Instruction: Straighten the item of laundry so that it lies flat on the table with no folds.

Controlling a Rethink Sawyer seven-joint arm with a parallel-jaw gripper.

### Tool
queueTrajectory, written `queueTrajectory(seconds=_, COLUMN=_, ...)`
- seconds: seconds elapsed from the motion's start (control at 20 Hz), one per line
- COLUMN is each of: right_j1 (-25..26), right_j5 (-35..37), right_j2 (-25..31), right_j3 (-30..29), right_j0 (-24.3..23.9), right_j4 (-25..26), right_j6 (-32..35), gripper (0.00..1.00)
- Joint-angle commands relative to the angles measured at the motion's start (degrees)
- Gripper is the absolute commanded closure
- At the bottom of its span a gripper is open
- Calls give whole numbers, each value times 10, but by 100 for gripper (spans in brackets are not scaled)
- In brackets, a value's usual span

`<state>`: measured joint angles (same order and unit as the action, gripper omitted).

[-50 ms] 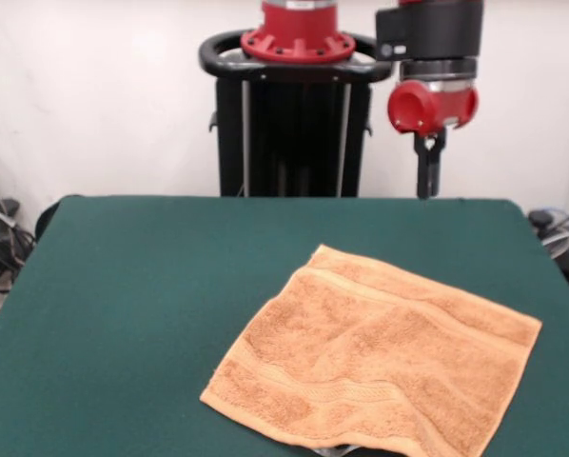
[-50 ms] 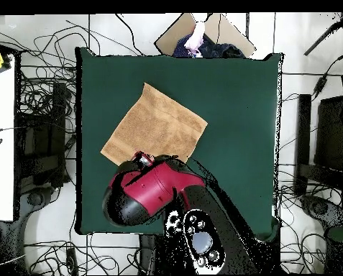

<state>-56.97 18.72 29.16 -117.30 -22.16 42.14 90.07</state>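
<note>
1. The orange-tan terry towel (image 1: pixel 380 367) (image 2: pixel 154 128) is spread nearly flat, set diagonally on the green felt table (image 1: pixel 142 305) (image 2: pixel 239 108).
2. The gripper (image 1: pixel 429 176) is held raised above the towel's far edge, clear of the towel.
3. Its fingers are seen close together, holding nothing.

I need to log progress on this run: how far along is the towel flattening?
Mostly done: the towel lies spread on the table, turned at an angle, both border bands showing and no corner visibly folded. Nothing is in hand; the gripper hangs above the towel's far edge, clear of the cloth. Left: shallow ripples near the middle.
</note>
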Motion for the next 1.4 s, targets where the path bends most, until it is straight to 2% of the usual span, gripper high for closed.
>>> queueTrajectory(seconds=0.05, right_j1=65, right_j5=-11, right_j2=-74, right_j3=9, right_j0=21, right_j4=49, right_j6=83, gripper=100)
queueTrajectory(seconds=0.35, right_j1=89, right_j5=-21, right_j2=-126, right_j3=23, right_j0=48, right_j4=41, right_j6=113, gripper=100)
queueTrajectory(seconds=0.65, right_j1=179, right_j5=-108, right_j2=-231, right_j3=73, right_j0=122, right_j4=51, right_j6=167, gripper=100)
queueTrajectory(seconds=1.05, right_j1=228, right_j5=-174, right_j2=-300, right_j3=93, right_j0=154, right_j4=11, right_j6=125, gripper=100)
queueTrajectory(seconds=1.4, right_j1=251, right_j5=-217, right_j2=-316, right_j3=95, right_j0=162, right_j4=-22, right_j6=115, gripper=100)
